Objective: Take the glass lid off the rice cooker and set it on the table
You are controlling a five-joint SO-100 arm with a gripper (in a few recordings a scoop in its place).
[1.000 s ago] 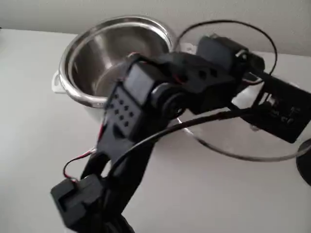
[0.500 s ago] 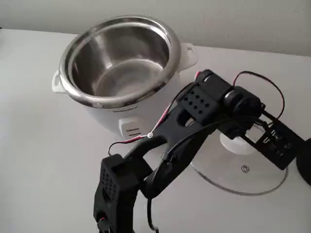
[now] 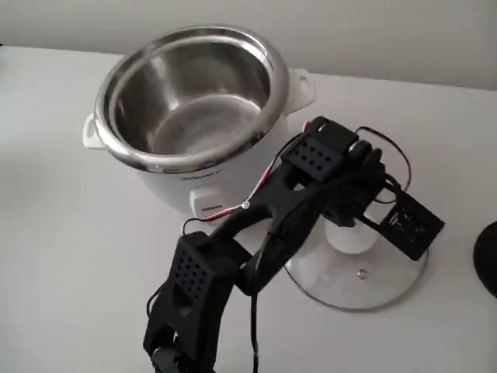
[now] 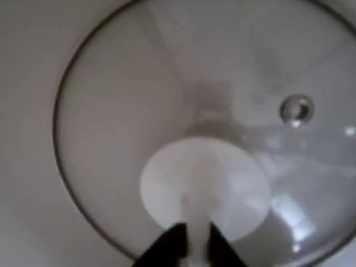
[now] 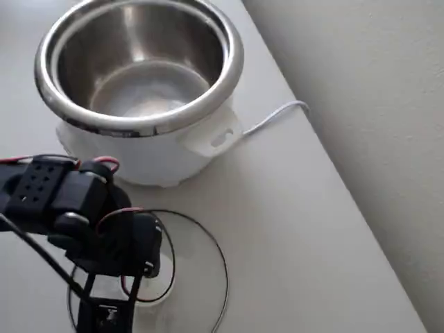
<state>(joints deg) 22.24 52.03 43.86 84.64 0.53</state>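
Lowered since a moment ago, the glass lid (image 3: 357, 272) now lies flat on the table (image 3: 70, 233), right of the rice cooker (image 3: 194, 116). My gripper (image 4: 193, 245) pinches its knob (image 4: 203, 186), steadying it.

From the fixed view the black arm covers the left part of the round clear glass lid (image 3: 365, 276). The wrist view is blurred, and its bottom edge crops the black end effector (image 4: 196, 245).
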